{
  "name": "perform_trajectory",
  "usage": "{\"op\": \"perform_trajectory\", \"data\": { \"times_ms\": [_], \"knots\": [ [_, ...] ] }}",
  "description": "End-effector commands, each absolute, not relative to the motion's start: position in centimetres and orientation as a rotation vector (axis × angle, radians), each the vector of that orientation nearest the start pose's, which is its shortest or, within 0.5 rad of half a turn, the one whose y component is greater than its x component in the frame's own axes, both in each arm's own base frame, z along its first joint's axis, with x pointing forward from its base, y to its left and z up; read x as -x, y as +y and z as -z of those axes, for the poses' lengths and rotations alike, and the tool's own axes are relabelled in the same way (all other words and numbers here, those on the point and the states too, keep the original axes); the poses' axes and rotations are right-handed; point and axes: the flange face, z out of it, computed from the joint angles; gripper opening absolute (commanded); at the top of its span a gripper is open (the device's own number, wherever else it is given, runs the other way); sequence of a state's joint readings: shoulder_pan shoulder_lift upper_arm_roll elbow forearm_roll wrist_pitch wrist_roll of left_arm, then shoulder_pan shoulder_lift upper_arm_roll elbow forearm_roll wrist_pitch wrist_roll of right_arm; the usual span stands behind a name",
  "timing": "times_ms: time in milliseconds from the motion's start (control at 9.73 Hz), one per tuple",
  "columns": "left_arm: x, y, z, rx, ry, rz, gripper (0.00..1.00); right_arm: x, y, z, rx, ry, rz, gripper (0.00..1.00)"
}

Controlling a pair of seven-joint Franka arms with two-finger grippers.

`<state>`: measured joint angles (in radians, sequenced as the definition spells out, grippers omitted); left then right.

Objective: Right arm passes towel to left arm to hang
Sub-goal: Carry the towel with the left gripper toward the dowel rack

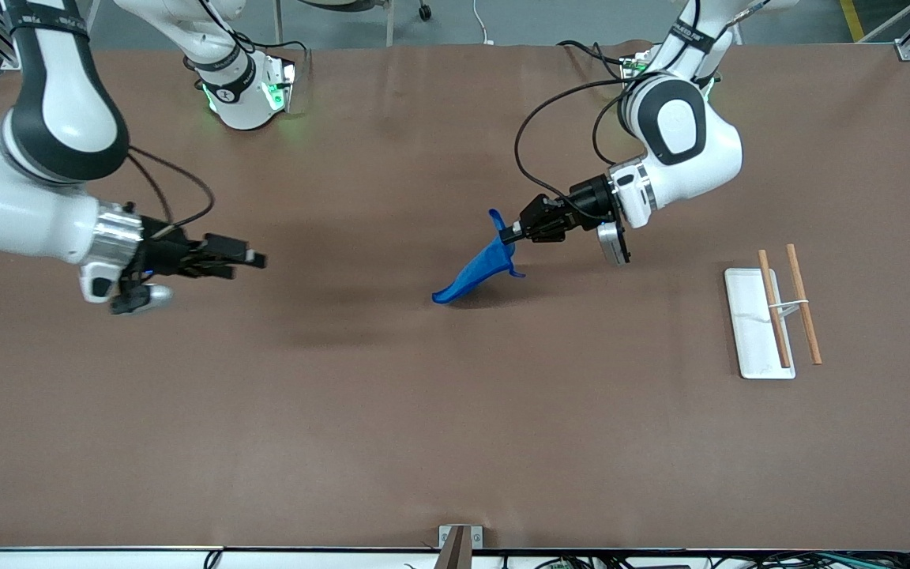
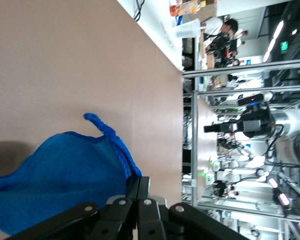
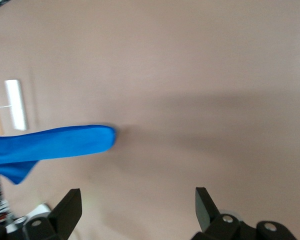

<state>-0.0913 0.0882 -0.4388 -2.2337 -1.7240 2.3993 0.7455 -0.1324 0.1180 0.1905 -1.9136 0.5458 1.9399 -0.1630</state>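
The towel point(image 1: 475, 273) is a bright blue cloth that hangs from my left gripper point(image 1: 509, 234) over the middle of the table. Its loop sticks up above the fingers, and its lower end droops close to the tabletop. In the left wrist view the fingers point(image 2: 135, 187) are pressed together on the towel's point(image 2: 60, 175) edge. My right gripper point(image 1: 253, 261) is open and holds nothing; it hovers toward the right arm's end of the table, well apart from the cloth. In the right wrist view the towel point(image 3: 50, 145) shows ahead of the spread jaws of my right gripper point(image 3: 137, 192).
A white flat base point(image 1: 753, 332) with two wooden rods point(image 1: 804, 304) across it lies toward the left arm's end of the table. A small metal bracket point(image 1: 460, 537) sits at the table edge nearest the front camera.
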Motion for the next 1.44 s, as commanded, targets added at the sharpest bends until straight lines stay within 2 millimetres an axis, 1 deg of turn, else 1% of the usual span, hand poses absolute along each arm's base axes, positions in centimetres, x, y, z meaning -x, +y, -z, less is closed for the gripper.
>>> {"op": "perform_trajectory", "data": {
  "times_ms": [0, 103, 205, 308, 411, 514, 616, 719, 822, 925, 1027, 1130, 1233, 1336],
  "knots": [
    [-47.6, -27.3, -33.8, -2.077, 0.088, -0.143, 0.0, -57.7, 1.9, -45.9, 2.825, -0.003, 0.022, 1.0],
    [-47.9, -26.6, -33.7, -2.109, 0.067, -0.142, 0.0, -57.8, -0.1, -46.5, 2.906, -0.003, 0.04, 1.0],
    [-48.4, -25.6, -33.6, -2.167, 0.013, -0.135, 0.0, -57.5, -1.1, -48.4, 3.009, 0.07, 0.067, 1.0],
    [-48.9, -24.6, -33.6, -2.224, -0.026, -0.121, 0.0, -57.3, -1.9, -50.4, 3.069, 0.116, 0.11, 1.0],
    [-49.5, -23.0, -33.6, -2.267, -0.057, -0.102, 0.0, -57.0, -2.0, -52.4, 3.107, 0.156, 0.102, 1.0],
    [-49.9, -21.7, -33.7, -2.295, -0.081, -0.064, 0.0, -56.8, -2.7, -55.5, 3.138, 0.23, 0.111, 1.0],
    [-51.0, -19.5, -34.5, -2.363, -0.156, -0.039, 0.0, -56.6, -3.2, -58.8, 3.182, 0.228, 0.09, 1.0],
    [-52.2, -17.5, -35.7, -2.431, -0.222, -0.002, 0.0, -55.8, -4.4, -61.5, 3.188, 0.234, 0.043, 1.0],
    [-53.6, -14.7, -37.3, -2.517, -0.315, 0.038, 0.0, -55.5, -5.9, -63.3, 3.193, 0.22, 0.059, 1.0],
    [-54.8, -11.2, -38.8, -2.607, -0.384, 0.056, 0.0, -55.2, -7.4, -64.8, 3.196, 0.218, 0.095, 1.0],
    [-55.4, -7.6, -39.6, -2.674, -0.407, 0.078, 0.0, -54.9, -8.4, -65.3, 3.191, 0.265, 0.09, 1.0],
    [-55.8, -4.2, -40.0, -2.697, -0.359, 0.072, 0.0, -54.7, -9.7, -65.2, 3.169, 0.287, 0.078, 1.0],
    [-56.0, -0.3, -40.7, -2.725, -0.311, 0.039, 0.0, -54.6, -9.5, -65.7, 3.16, 0.298, 0.089, 1.0],
    [-56.0, 2.5, -41.1, -2.767, -0.314, 0.022, 0.0, -54.6, -9.6, -65.7, 3.163, 0.294, 0.091, 1.0]
  ]
}}
